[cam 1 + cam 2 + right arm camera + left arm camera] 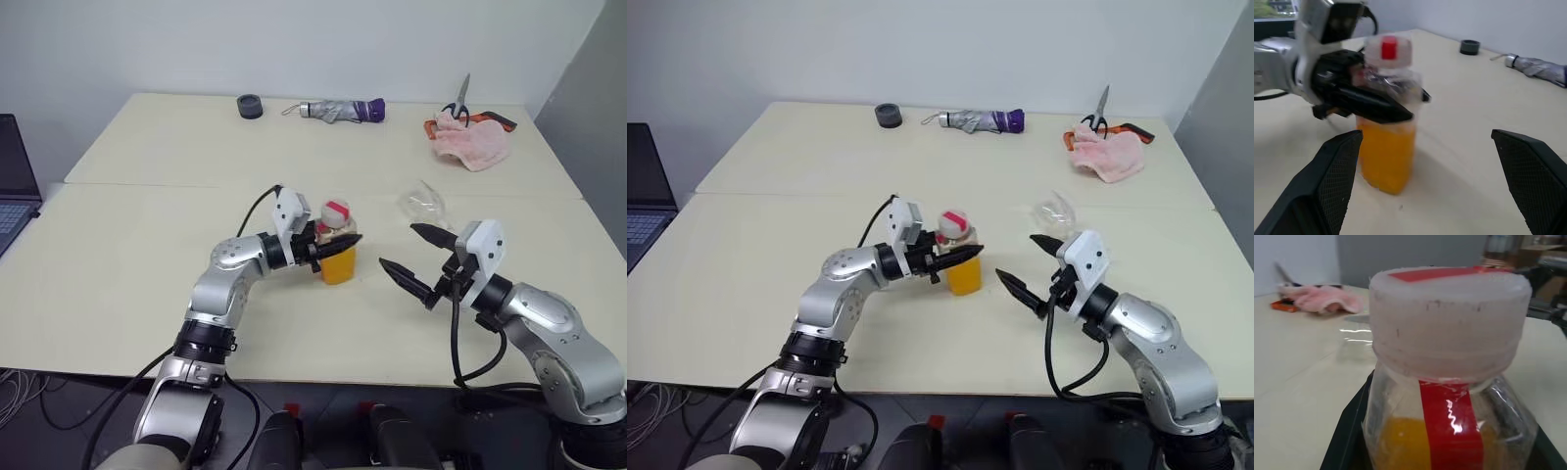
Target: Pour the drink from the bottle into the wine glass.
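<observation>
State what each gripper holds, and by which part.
Left gripper is shut on the bottle, across its upper body below the cap. Right gripper is open, holding nothing.

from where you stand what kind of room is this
Probably an office or lab workspace, not a kitchen: two plain cream tables pushed together against a bare white wall, an open laptop at the left edge, and stray items like a folded umbrella and scissors at the back.

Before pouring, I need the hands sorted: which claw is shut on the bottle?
The left claw, clamped around the bottle; the right claw is open.
</observation>
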### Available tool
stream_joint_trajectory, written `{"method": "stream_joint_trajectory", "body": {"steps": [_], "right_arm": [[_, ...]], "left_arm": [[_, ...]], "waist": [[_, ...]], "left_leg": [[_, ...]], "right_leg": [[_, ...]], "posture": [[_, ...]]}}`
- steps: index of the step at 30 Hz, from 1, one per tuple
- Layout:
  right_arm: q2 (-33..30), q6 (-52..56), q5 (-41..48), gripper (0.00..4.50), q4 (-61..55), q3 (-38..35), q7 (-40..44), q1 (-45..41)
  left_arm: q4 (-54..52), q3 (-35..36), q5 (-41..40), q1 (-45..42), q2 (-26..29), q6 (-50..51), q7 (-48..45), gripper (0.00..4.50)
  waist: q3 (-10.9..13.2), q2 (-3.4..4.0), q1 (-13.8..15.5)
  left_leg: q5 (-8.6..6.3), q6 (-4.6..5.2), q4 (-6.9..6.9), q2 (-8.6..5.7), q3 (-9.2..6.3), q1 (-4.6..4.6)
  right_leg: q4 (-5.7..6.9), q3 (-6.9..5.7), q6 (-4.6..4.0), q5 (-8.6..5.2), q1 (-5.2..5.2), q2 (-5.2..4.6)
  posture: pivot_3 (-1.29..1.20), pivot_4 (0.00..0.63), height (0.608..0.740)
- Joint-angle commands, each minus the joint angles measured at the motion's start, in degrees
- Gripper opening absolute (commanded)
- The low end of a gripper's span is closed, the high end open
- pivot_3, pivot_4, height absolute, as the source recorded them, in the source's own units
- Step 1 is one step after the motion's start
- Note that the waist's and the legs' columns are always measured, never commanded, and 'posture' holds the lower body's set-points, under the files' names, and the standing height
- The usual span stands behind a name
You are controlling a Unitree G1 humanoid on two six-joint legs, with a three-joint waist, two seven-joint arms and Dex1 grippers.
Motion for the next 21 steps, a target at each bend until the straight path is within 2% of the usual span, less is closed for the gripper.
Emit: {"method": "stream_joint_trajectory", "body": {"steps": [1,5,8,21], "right_arm": [[-0.4,5.5,2.9,4.50,-4.3,-0.1,-2.4,-4.2],[1.4,11.0,6.4,4.50,-4.8,0.4,-4.8,-9.4],[2.8,12.2,5.8,4.50,-3.6,1.9,-6.5,-12.3],[6.3,14.6,6.2,4.50,-1.0,5.3,-7.4,-16.9]], "left_arm": [[1.2,-1.7,-1.6,-2.6,-0.8,-1.0,-5.8,1.82],[4.5,-2.4,-1.0,-4.4,-1.7,-2.8,-9.5,1.82],[5.8,-2.8,-0.9,-5.3,-2.4,-3.6,-11.5,1.82],[10.9,-3.0,1.5,-7.8,-3.6,-9.2,-14.4,1.82]], "waist": [[0.0,0.00,0.0],[0.0,0.00,0.0],[0.0,0.00,0.0],[0.0,0.00,-0.1]], "left_leg": [[0.00,0.00,0.00,0.00,-0.01,0.00],[0.00,0.01,0.00,0.00,-0.03,-0.02],[0.00,0.01,0.00,0.00,-0.03,-0.04],[-0.01,0.02,0.01,0.00,-0.03,-0.06]], "right_leg": [[0.00,-0.01,0.00,0.00,0.00,0.00],[-0.01,-0.02,0.00,0.00,0.00,0.01],[-0.05,-0.02,-0.01,0.00,0.00,0.00],[-0.06,-0.03,0.00,0.00,-0.02,0.00]], "posture": [[0.00,0.150,0.740],[0.00,0.150,0.740],[0.00,0.150,0.740],[0.00,0.150,0.740]]}}
